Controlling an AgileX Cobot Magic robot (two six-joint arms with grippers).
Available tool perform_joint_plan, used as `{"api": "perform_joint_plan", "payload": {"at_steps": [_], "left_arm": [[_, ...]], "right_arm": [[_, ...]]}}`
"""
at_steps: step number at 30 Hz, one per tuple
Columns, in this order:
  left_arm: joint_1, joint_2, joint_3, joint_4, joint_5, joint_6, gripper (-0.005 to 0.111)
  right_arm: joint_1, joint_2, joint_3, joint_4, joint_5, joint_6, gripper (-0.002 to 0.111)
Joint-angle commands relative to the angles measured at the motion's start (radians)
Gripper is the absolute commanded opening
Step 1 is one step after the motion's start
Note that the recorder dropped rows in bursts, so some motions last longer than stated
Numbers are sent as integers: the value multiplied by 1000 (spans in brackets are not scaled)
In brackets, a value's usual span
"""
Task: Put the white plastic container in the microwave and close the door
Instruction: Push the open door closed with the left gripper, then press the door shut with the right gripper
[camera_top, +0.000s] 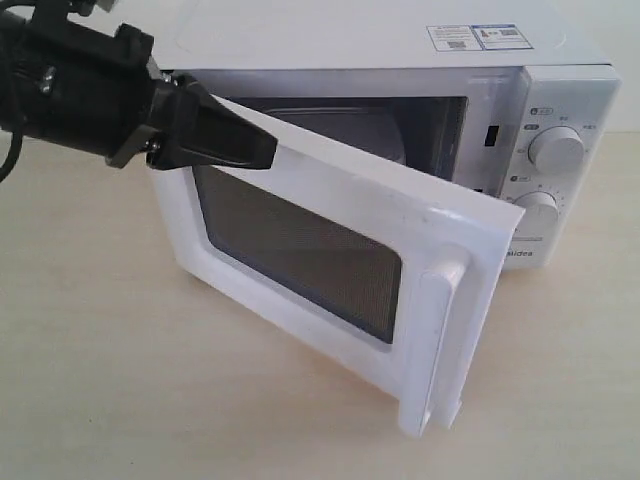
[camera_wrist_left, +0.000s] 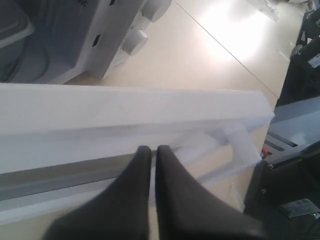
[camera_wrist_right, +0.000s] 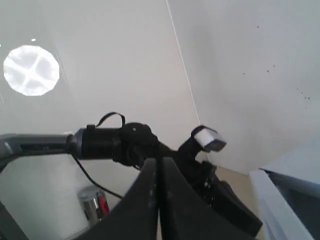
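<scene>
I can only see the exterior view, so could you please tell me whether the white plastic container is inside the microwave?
Observer: Yes. The left wrist view shows the white plastic container sitting in the cavity of the microwave.
Operator: Thank you. Is the left gripper open or shut?
Observer: The left gripper is shut, its fingertips pressed together over the top edge of the door.
Operator: And the right gripper, which I cannot see at all?
Observer: The right wrist view shows the right gripper shut, with nothing between its fingers.
</scene>
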Motion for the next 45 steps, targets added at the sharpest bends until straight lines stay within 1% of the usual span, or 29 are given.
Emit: {"api": "perform_joint_plan", "payload": {"at_steps": [1, 6, 12, 17, 21, 23, 27, 31, 36, 41, 45], "left_arm": [[-9, -23, -24, 20, 22, -6, 4], [-9, -51, -24, 37, 20, -6, 4], [-9, -69, -24, 37, 18, -6, 4], [-9, -106, -24, 34, 24, -8, 4], [-9, -157, -24, -2, 58, -8, 4], [-9, -188, -24, -26, 77, -8, 4], [-9, -247, -24, -31, 95, -8, 4], [-9, -301, -24, -31, 115, -8, 4], [-9, -348, -24, -31, 117, -8, 4], [-9, -357, -24, -31, 129, -10, 4], [-9, -357, -24, -31, 133, -10, 4]], "right_arm": [[0, -2, 87, 38, -41, -9, 0], [0, -2, 174, 62, -155, -11, 0], [0, -2, 192, 62, -186, -21, 0], [0, 1, 222, 62, -270, -2, 0], [0, 84, 228, 38, -320, 35, 0], [0, 163, 228, -65, -337, 141, 0], [0, 343, 228, -296, -417, 463, 0], [0, 482, 228, -418, -544, 653, 0], [0, 598, 228, -547, -719, 890, 0], [0, 689, 228, -593, -834, 993, 0], [0, 751, 208, -601, -878, 1009, 0]]}}
